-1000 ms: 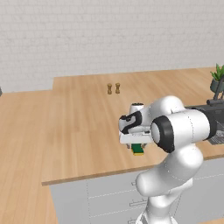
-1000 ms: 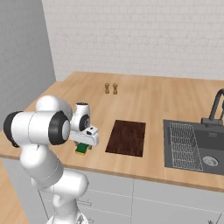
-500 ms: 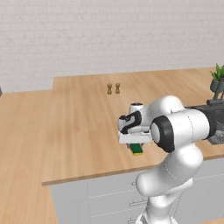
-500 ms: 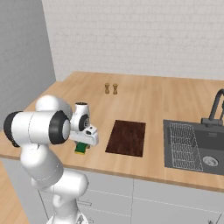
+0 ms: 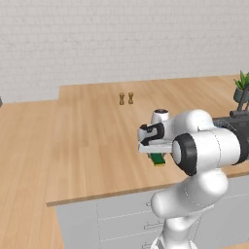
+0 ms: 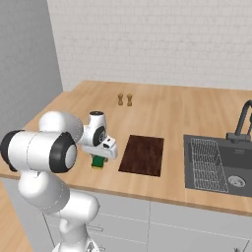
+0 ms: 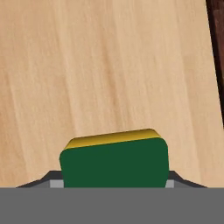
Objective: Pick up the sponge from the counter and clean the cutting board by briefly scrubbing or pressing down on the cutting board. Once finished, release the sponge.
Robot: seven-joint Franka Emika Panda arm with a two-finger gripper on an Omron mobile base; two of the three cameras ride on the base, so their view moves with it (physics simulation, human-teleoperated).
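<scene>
Claw gripping the sponge, carry comes next

My claw is clamped on the sponge, just above the surface; I'd carry it toward 3 o'clock in the right base view, onto the cutting board. I can read no labels or writing

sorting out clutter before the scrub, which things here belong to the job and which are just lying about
Job:
sponge, between the claw fingers
cutting board
counter

Lying about:
two small shakers
sink with faucet
wire rack
potted plant
</scene>
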